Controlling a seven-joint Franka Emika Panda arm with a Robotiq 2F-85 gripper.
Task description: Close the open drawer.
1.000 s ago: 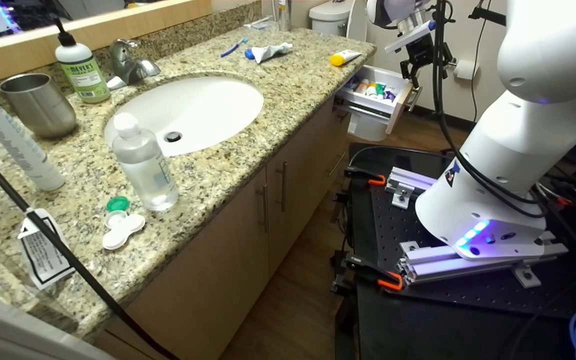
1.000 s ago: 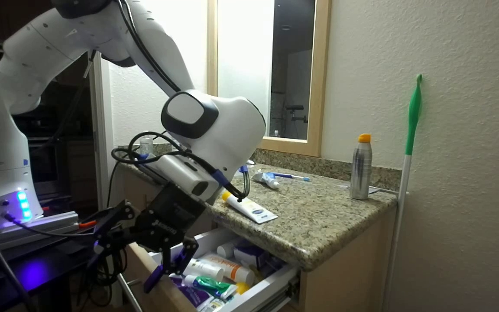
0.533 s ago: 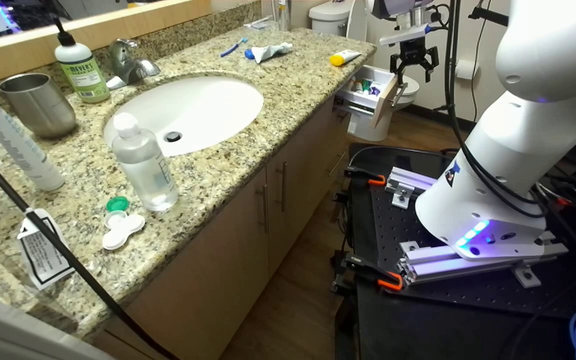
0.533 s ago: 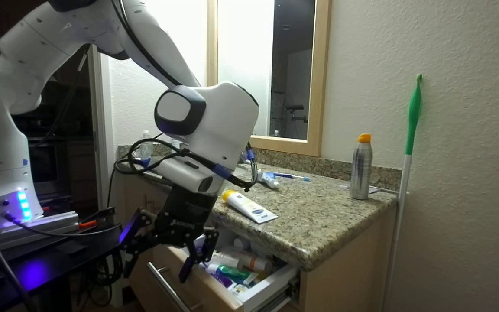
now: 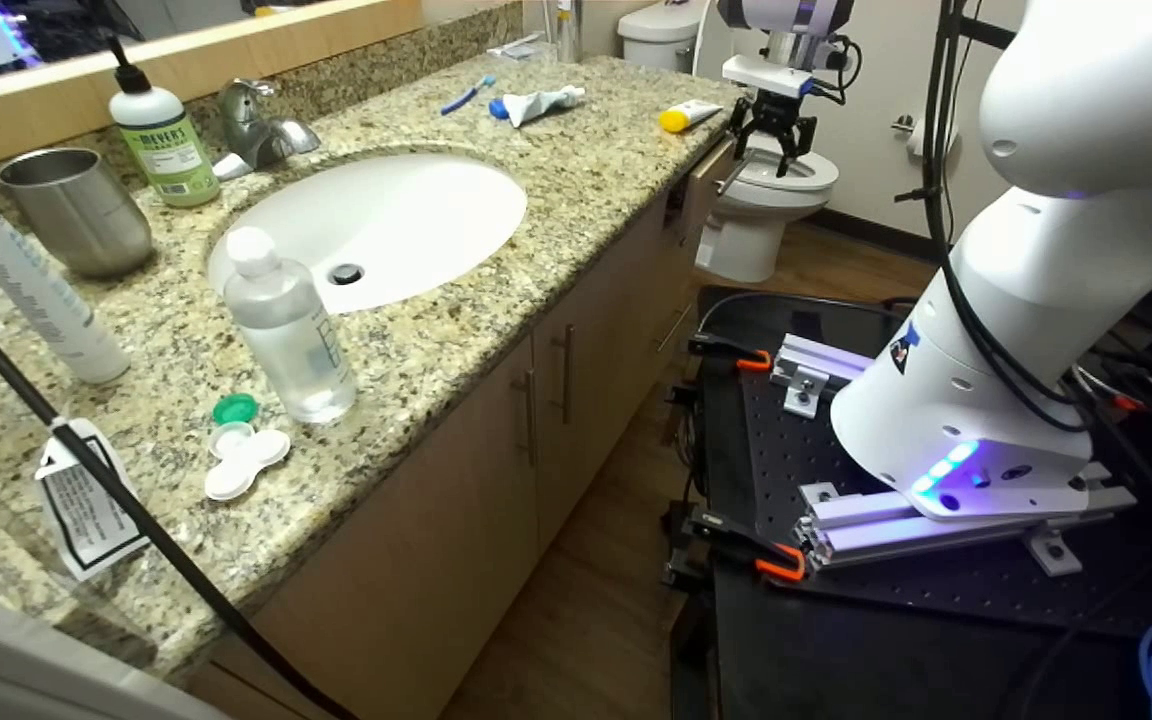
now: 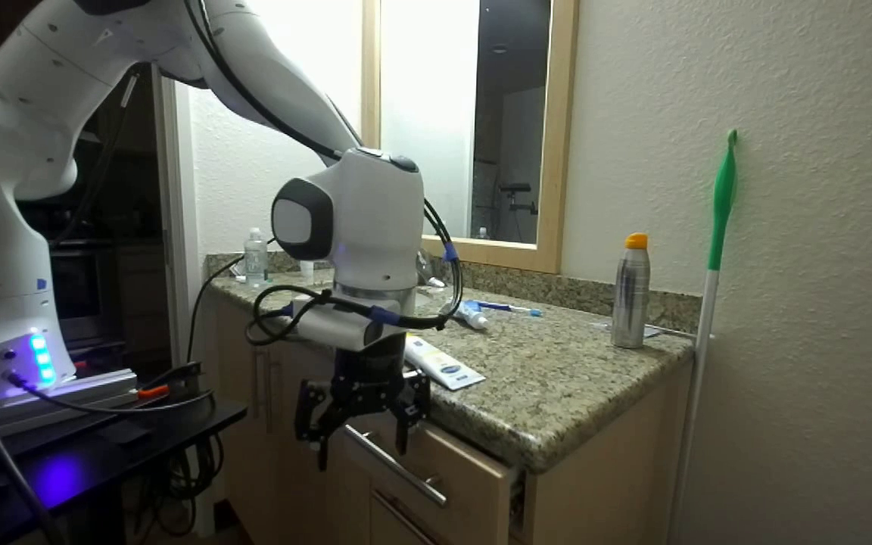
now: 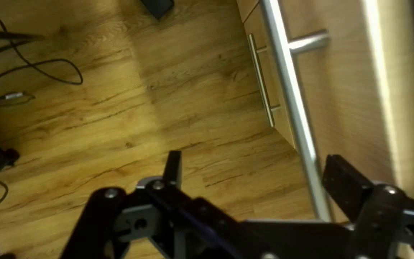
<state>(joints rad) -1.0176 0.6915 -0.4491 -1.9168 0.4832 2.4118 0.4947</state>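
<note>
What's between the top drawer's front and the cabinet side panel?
A narrow gap, contents too dark to identify: in an exterior view, the drawer front isn't flush with the side panel.

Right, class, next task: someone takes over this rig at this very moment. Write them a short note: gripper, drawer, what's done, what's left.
Gripper: open, pointing down, holding nothing, close by the front of the drawer; whether they touch is unclear.
Handle: on that front, not gripped.
Done: drawer nearly shut.
Left: its front stands slightly out from the cabinet, a dark gap showing at the side. Probably one more gentle push, then back away.
</note>
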